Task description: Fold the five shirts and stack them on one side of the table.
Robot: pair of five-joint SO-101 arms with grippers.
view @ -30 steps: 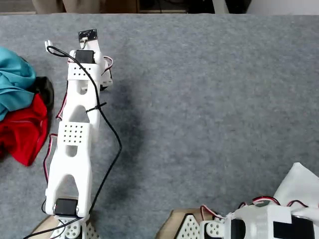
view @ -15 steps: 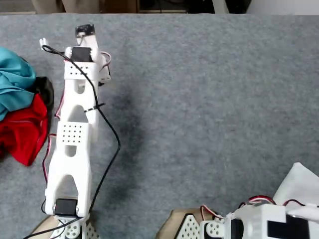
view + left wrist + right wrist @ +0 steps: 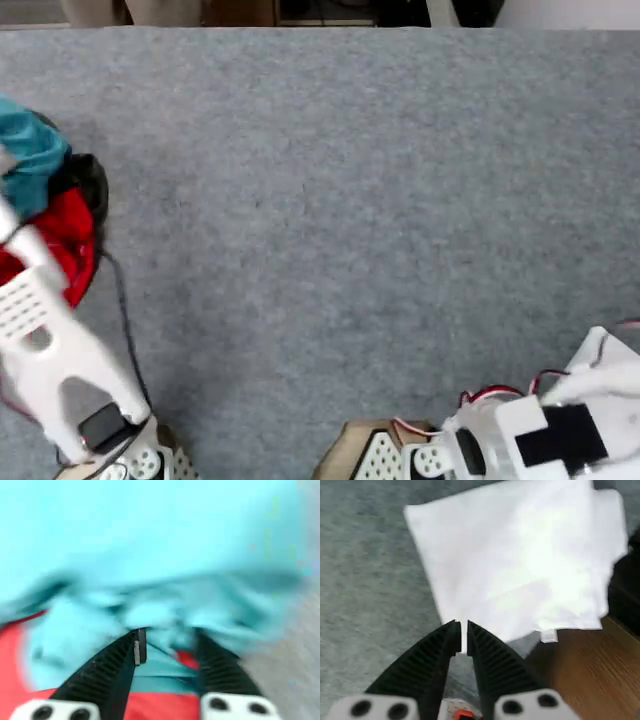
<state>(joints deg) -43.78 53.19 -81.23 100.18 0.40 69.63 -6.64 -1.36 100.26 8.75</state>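
Here, left pincer (image 3: pixel 169 633) gapes over teal shirt (image 3: pixel 150 540).

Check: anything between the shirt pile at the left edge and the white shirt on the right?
Nothing: the high view shows bare grey table between the shirt pile and the white shirt.

No lettering, number, label or sign can be read anywhere: not on the teal shirt (image 3: pixel 160 540), the red shirt (image 3: pixel 68 235), the white shirt (image 3: pixel 520 560) or the grey bench (image 3: pixel 380 200).
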